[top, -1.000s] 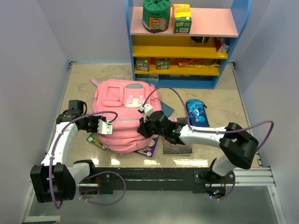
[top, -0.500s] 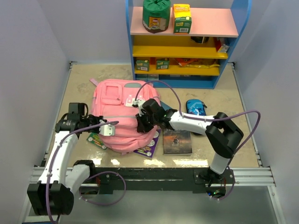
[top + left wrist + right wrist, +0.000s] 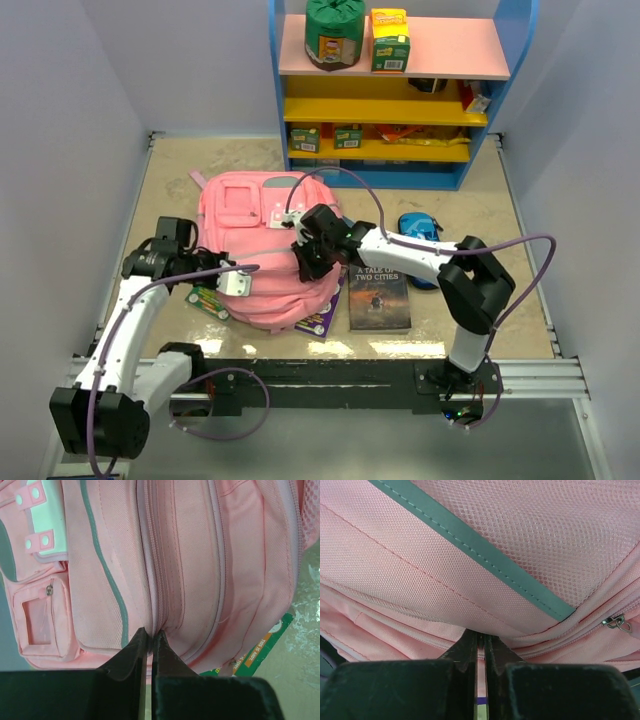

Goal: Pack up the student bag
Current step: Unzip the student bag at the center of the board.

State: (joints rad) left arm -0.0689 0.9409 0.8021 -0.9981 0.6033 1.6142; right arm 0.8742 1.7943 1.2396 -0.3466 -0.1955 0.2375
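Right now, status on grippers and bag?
Left gripper shut on student bag seam. Right gripper shut on its fabric. Zip looks closed. Purple booklet pinned underneath.

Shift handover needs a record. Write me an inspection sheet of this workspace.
Surface: beige table, no spills seen.
Job's things: student bag lying front up.
Clutter: book, blue pencil case, booklets partly under the bag.
Grippers: left gripper and right gripper both shut, pinching bag fabric.
Cables: purple cables loop off both arms, one over the bag.
Surroundings: stocked shelf behind the table.
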